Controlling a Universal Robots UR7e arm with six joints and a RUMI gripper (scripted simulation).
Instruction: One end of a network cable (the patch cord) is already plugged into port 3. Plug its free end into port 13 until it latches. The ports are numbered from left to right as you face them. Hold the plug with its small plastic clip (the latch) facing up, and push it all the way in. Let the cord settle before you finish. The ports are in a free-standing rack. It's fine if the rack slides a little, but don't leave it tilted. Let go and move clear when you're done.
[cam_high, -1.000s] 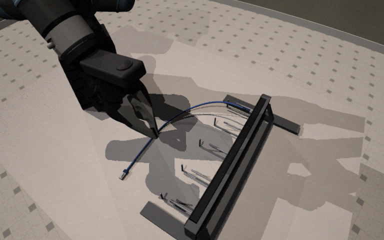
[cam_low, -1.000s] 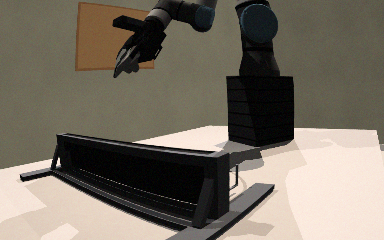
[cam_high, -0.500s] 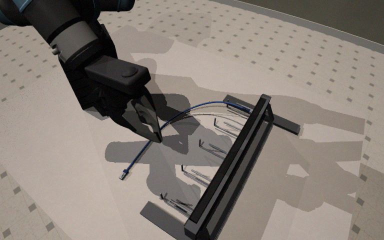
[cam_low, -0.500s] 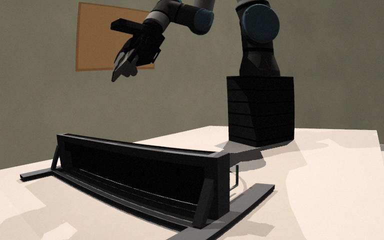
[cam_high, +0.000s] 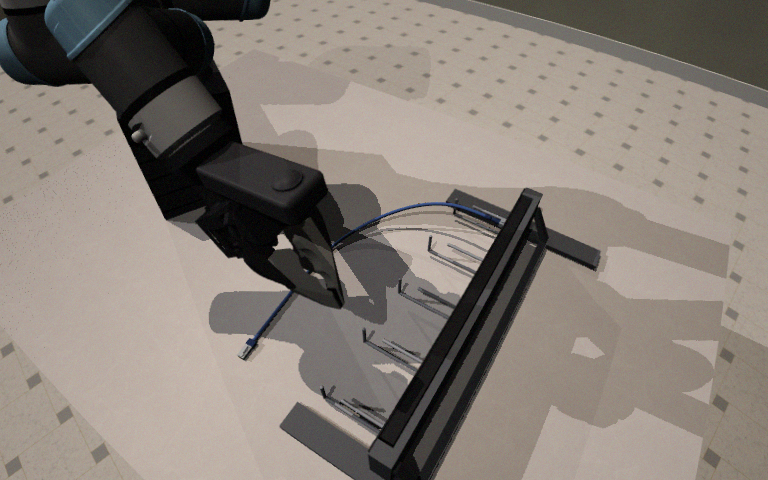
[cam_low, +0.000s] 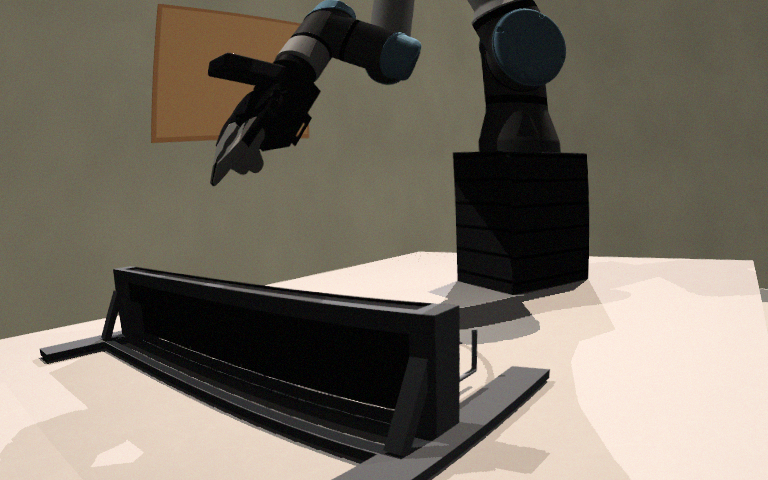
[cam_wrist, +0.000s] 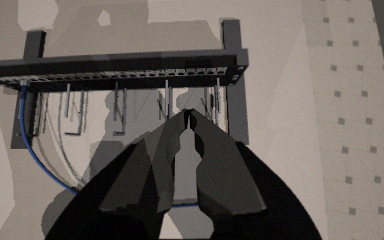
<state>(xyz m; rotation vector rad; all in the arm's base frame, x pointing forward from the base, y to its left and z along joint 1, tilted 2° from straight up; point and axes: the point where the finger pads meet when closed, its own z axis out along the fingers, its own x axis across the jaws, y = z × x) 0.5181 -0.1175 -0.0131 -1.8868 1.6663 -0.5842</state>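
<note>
The black rack (cam_high: 464, 316) (cam_low: 283, 300) (cam_wrist: 135, 56) stands upright on its feet, its row of ports facing the arm. A blue cord (cam_high: 396, 211) (cam_wrist: 39, 160) runs from a plugged port near the rack's left end in the wrist view, arcs over the table and passes below my gripper. Its free plug (cam_high: 247, 349) lies on the table, away from the rack; its clip's direction is too small to tell. My gripper (cam_high: 341, 306) (cam_low: 214, 183) (cam_wrist: 189, 110) is shut and empty, fingertips touching, high above the table between the plug and the rack.
Thin wire cable guides (cam_high: 379, 348) (cam_wrist: 167, 100) stick out from the rack's port side. The rack's long feet (cam_high: 325, 438) (cam_low: 498, 396) (cam_wrist: 237, 115) extend in front and behind at both ends. The arm's black pedestal (cam_low: 521, 220) stands at the back.
</note>
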